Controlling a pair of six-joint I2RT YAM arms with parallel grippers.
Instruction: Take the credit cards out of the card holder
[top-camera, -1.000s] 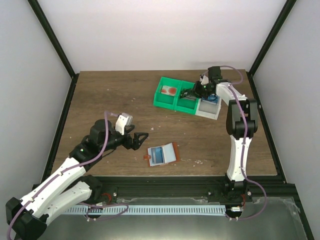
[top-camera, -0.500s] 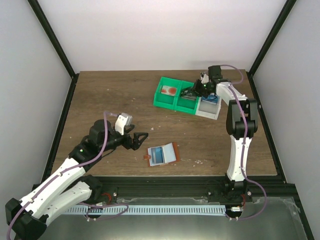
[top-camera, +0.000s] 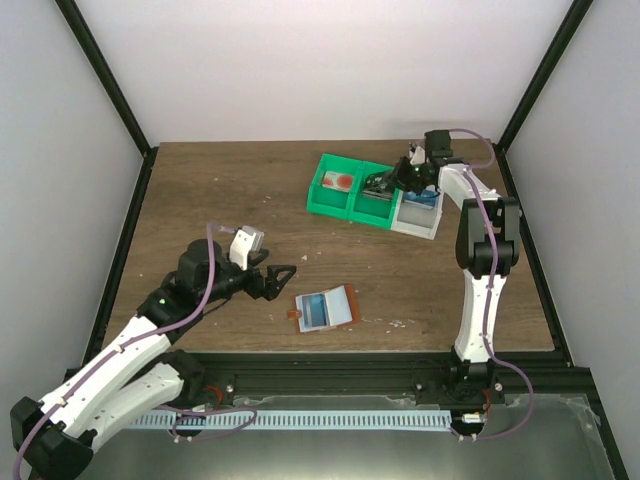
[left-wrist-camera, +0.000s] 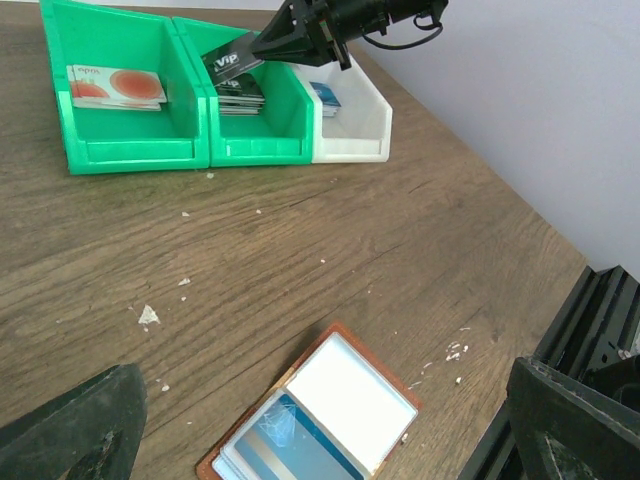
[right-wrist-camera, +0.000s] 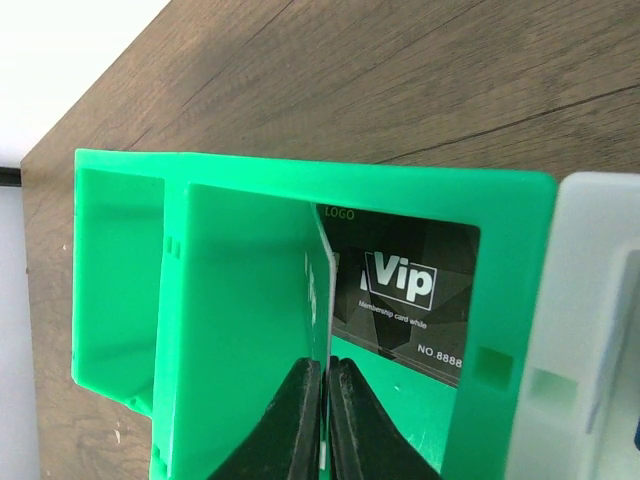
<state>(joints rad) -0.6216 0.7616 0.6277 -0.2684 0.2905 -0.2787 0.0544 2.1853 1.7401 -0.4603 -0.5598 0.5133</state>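
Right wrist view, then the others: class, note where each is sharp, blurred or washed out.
Right wrist view: the end effector and the held card look soft, the Vip print behind is crisp, the top left corner blown white. Left wrist view: the near fingers are dark blurs, the card holder sharp. Top external view: even light, faint shadows.

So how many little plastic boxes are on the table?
3, side by side: left green plastic bin, middle green plastic bin, white plastic bin at the right end. None seems hidden.
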